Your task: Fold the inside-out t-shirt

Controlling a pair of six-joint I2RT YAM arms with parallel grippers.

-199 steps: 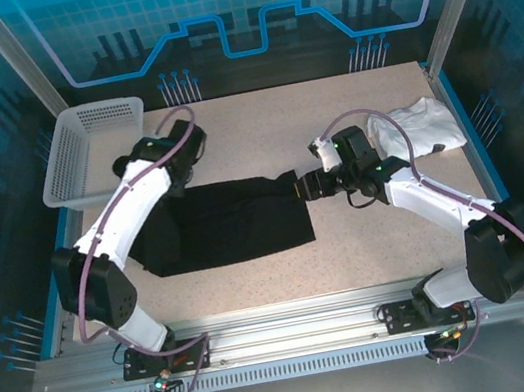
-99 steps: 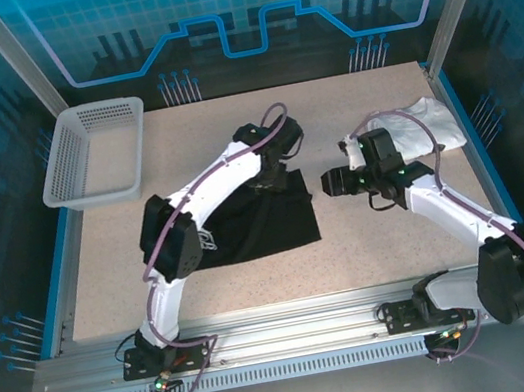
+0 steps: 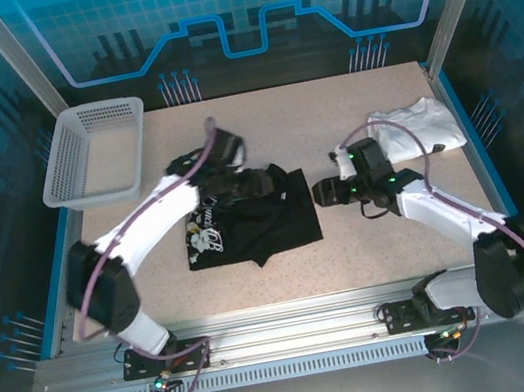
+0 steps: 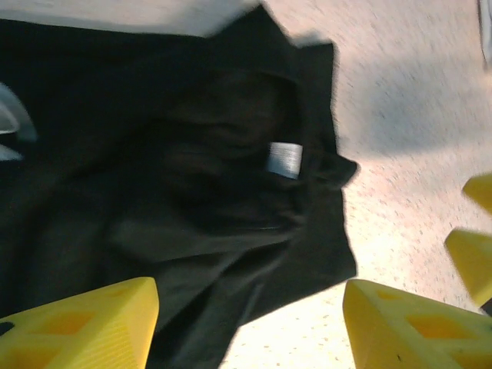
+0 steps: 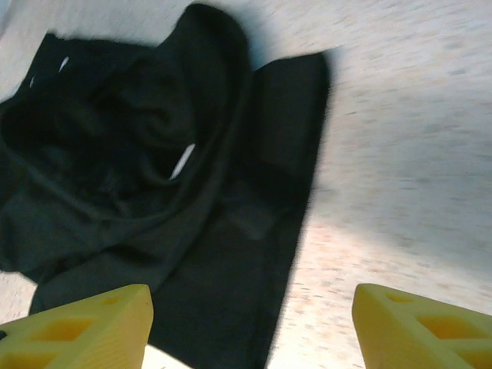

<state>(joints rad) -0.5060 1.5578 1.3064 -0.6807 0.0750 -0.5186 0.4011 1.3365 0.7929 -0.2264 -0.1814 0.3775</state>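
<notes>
Both claws gape, gripping nothing: left claw [image 4: 246,327] above the crumpled black t-shirt [image 3: 251,220] at the table [image 3: 382,241] centre, right claw [image 5: 250,327] at its 3 o'clock. The shirt's small white tag [image 4: 284,160] is too blurred to read.

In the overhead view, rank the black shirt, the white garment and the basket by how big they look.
Largest: black shirt and basket, too alike to rank with the shirt bunched up.
Smallest: white garment.
</notes>
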